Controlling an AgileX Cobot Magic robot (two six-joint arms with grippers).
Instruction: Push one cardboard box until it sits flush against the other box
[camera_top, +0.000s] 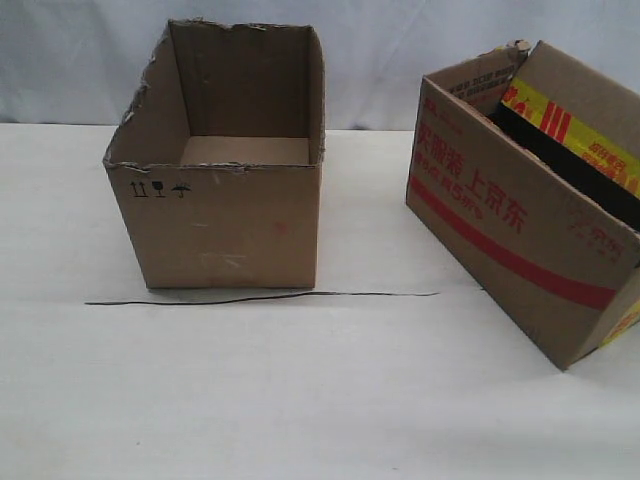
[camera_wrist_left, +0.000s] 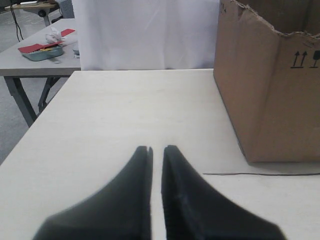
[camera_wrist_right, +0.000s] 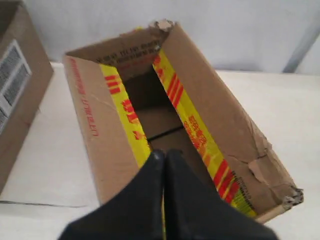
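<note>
The taped cardboard box (camera_top: 500, 230) stands at the right of the table, turned at an angle, with a red stripe, red print and yellow-and-red tape on its open flaps. The plain other box (camera_top: 230, 225) with a ragged rim stands left of it, a wide gap of table between them. In the right wrist view my right gripper (camera_wrist_right: 164, 152) is shut on nothing and hovers over the near rim of the taped box (camera_wrist_right: 95, 135). My left gripper (camera_wrist_left: 156, 148) is shut with only a thin slit showing, low over bare table, apart from the plain box (camera_wrist_left: 270, 90). Neither gripper shows in the exterior view.
A thin black line (camera_top: 260, 297) runs along the table in front of the plain box, also seen as the line (camera_wrist_left: 260, 174). The table's edge (camera_wrist_left: 35, 130) lies beyond the left gripper. A side table with a teal tray (camera_wrist_left: 42, 51) stands off the table.
</note>
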